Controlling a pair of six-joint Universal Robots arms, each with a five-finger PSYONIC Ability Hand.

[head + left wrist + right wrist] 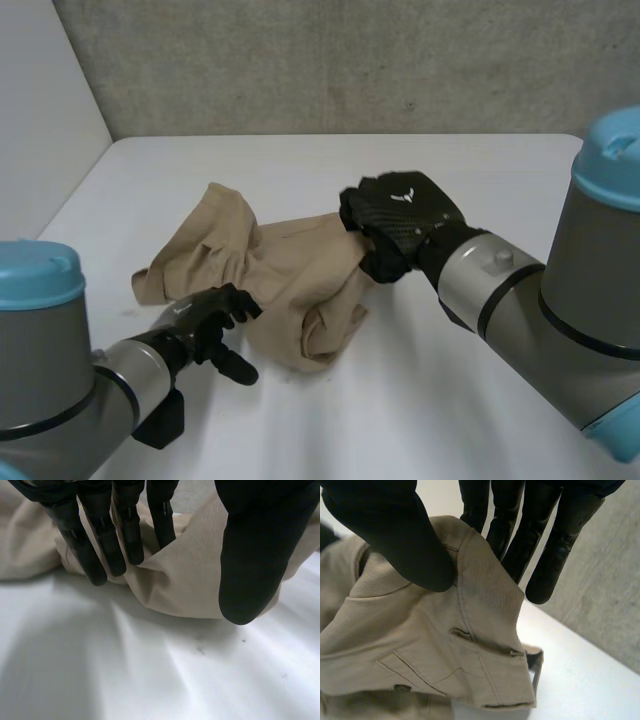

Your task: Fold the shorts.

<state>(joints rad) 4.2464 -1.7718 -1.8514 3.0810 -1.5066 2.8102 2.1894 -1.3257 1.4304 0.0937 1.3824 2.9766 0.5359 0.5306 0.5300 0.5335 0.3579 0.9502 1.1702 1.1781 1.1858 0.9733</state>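
Shorts (290, 270) likely soft and floppy; waistband (487, 587), firmest hold, pinched by right hand (390, 530); left hand (255, 550) open against crumpled edge.

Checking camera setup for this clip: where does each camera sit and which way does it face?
Head: behind, between the arms, looking down on the table; both arms, left hand, right hand show.
Left wrist: along the left hand toward the shorts; its fingers, thumb show.
Right wrist: along the right hand, pinching the shorts' waistband.
Shared: the shorts.
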